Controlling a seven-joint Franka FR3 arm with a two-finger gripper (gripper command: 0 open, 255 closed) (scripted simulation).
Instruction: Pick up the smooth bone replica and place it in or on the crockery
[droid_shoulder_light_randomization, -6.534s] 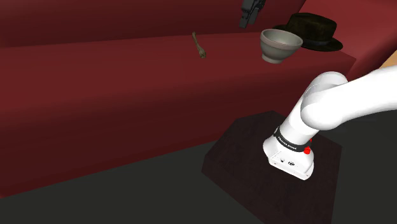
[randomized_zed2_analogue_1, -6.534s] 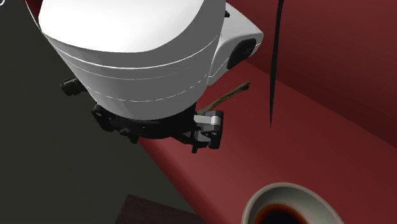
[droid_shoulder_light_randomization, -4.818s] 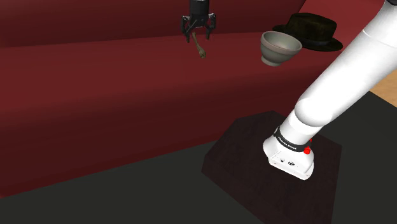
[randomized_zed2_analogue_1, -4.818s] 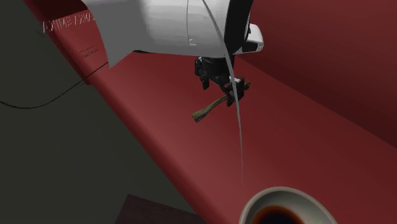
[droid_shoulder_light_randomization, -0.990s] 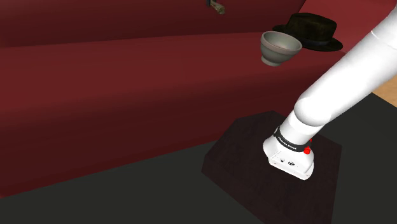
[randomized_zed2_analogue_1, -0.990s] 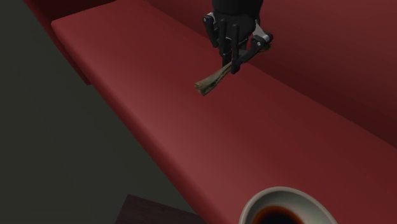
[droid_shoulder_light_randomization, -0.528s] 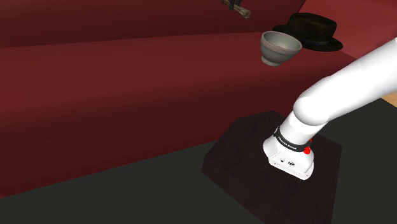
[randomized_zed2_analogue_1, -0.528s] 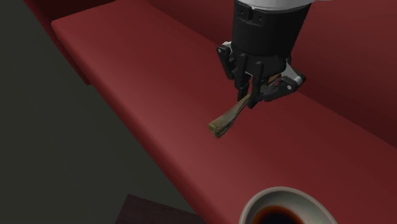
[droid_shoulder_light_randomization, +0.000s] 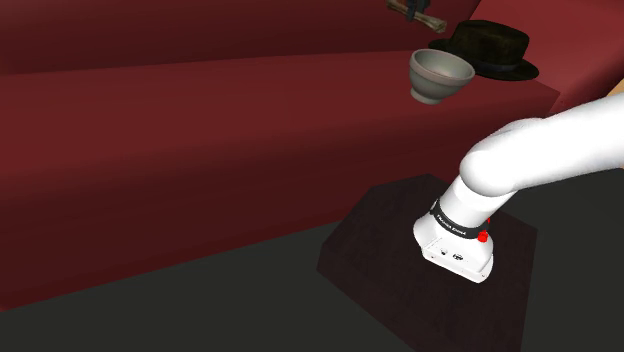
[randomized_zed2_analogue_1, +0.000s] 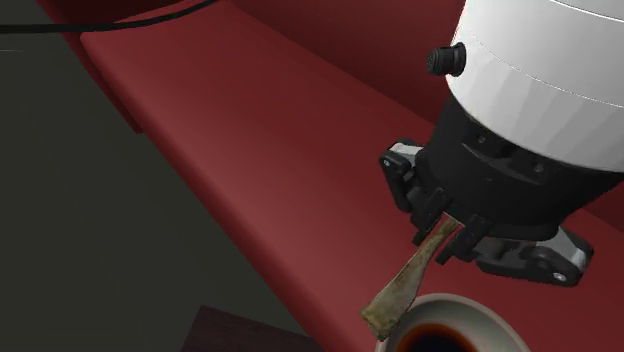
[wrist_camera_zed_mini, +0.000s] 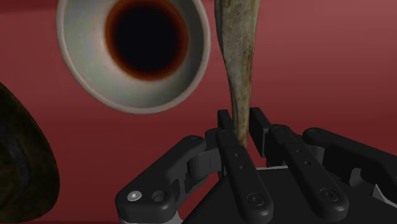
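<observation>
**Bone may miss the bowl**

The bone (randomized_zed2_analogue_1: 405, 285) hangs clear of the seat (randomized_zed2_analogue_1: 260, 130), clamped around its middle by the tool (randomized_zed2_analogue_1: 447, 228), whose fingers press on it from both sides. Its free lower end sits near the rim of the bowl (randomized_zed2_analogue_1: 470, 305). In the wrist view it lies beside the opening, not over it. Released here, it would likely clip the rim or drop onto the seat. Held around its middle, the long bone could also swing or slip in transit. A knock might tip the bowl, which stands close to the seat's near edge, with the hat (droid_shoulder_light_randomization: 490, 45) just beyond it to the shoulder view's right.
</observation>
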